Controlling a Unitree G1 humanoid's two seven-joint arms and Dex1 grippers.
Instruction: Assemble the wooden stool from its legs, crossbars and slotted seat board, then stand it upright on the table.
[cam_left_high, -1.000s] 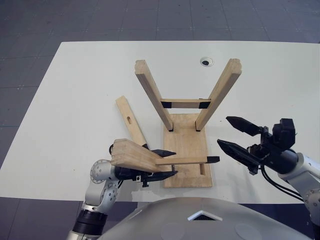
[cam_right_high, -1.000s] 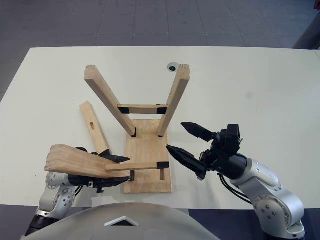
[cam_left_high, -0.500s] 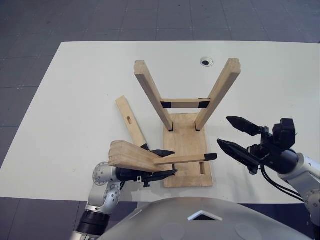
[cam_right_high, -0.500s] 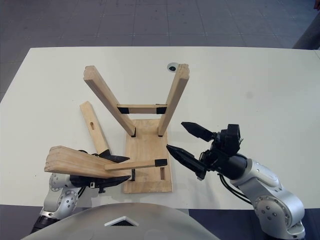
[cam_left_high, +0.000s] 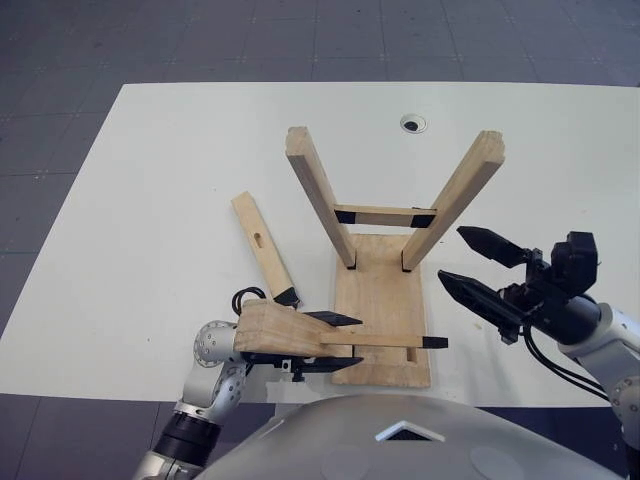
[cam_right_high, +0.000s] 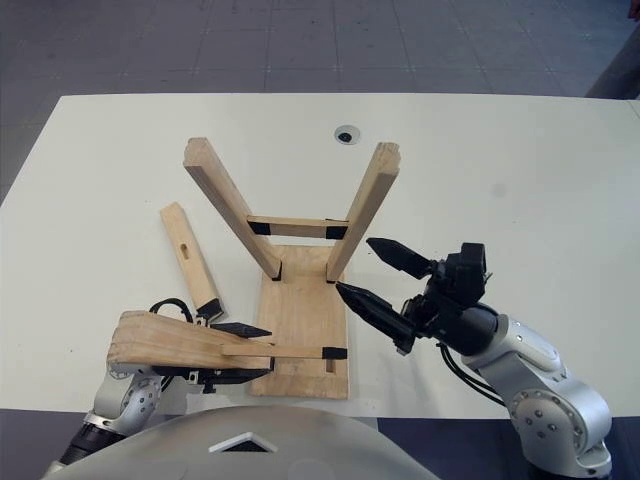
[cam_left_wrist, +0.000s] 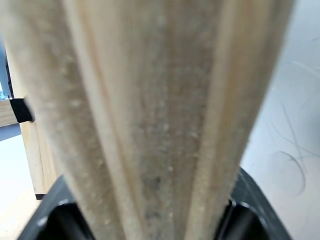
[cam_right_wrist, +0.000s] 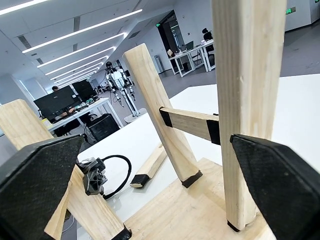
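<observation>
**A:** Where is the board?

**B:** The board (cam_left_high: 380, 300) lies flat on the table (cam_left_high: 150, 200). Two upright legs (cam_left_high: 322, 200) stand in its far end and lean apart toward their tops. A crossbar (cam_left_high: 385, 215) joins them about halfway up.

**A:** And the other pieces?

**B:** A loose leg (cam_left_high: 262, 248) lies flat on the table just left of the board, not touching it. The held leg (cam_left_high: 280, 330) is at the board's near left corner, standing nearly upright. A second crossbar (cam_left_high: 395, 341) is fixed in it and reaches across the board's near end. Its black tip ends close to a slot (cam_left_high: 410, 353) by the board's near right corner. From up here I cannot tell whether the tip touches the wood.

**A:** What about the claws?

**B:** The left claw (cam_left_high: 345, 340) is clenched on the held leg, left of the board's near end. Its wrist view has the wood wedged between the black fingers (cam_left_wrist: 245, 210). The right claw (cam_left_high: 452, 254) hangs just right of the board, released, with its fingers spread wide and nothing between them. Its tips point toward the nearer upright leg but stay apart from it.

**A:** Anything else?

**B:** A small round hole (cam_left_high: 412, 123) sits in the table, well beyond the board's far end.
</observation>
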